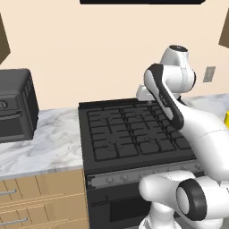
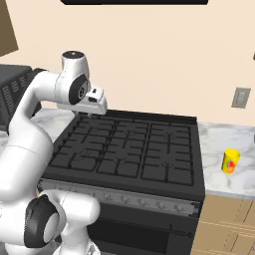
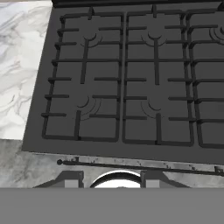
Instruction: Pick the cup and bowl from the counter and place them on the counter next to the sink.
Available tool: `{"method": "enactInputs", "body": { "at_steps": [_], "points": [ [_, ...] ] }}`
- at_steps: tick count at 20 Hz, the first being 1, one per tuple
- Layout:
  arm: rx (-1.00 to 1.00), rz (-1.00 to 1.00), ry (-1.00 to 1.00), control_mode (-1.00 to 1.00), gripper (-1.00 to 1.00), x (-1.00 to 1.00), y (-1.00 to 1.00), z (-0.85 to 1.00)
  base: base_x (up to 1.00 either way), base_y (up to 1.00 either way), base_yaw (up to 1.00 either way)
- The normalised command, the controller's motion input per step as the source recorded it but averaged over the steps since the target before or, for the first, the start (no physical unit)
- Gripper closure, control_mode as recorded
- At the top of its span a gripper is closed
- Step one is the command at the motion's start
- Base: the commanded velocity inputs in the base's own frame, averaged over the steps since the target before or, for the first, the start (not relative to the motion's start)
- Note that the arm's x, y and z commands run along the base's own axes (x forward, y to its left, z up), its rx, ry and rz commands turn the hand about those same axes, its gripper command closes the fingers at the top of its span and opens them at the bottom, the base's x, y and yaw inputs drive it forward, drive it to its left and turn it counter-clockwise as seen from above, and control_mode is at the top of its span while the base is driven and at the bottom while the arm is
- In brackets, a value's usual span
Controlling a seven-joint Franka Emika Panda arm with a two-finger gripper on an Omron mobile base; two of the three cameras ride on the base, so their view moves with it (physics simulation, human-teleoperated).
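Well apart: cup (image 2: 230, 161), stove (image 2: 129, 149) edge.

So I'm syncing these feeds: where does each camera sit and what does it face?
Left base view: behind the arm's left, facing the stove; arm at lower right.
Right base view: behind its right, facing the same stove and cup; arm at lower left.
Hand view: on the hand, looking down at the stove; pincer tips at bottom.

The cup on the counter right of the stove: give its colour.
Bright yellow with a red-orange mark on its side; the cup shows best in the right base view.
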Motion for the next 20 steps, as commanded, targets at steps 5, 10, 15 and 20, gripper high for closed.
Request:
{"method": "enactInputs", "body": {
  "at_steps": [5, 10, 15, 20],
  "points": [
    [0.0, 0.0, 0.0, -1.0, -1.0, 0.0, 0.0, -0.07, 0.0, 0.0, 0.0],
    [0.0, 0.0, 0.04, -1.0, -1.0, 0.0, -0.31, -0.26, 0.0, 0.0, 0.0],
    [0.0, -0.01, 0.03, -1.0, -1.0, 0.0, -0.45, -0.24, 0.0, 0.0, 0.0],
    [0.0, -0.02, 0.02, -1.0, -1.0, 0.0, -0.45, -0.14, 0.0, 0.0, 0.0]
  ]
}}
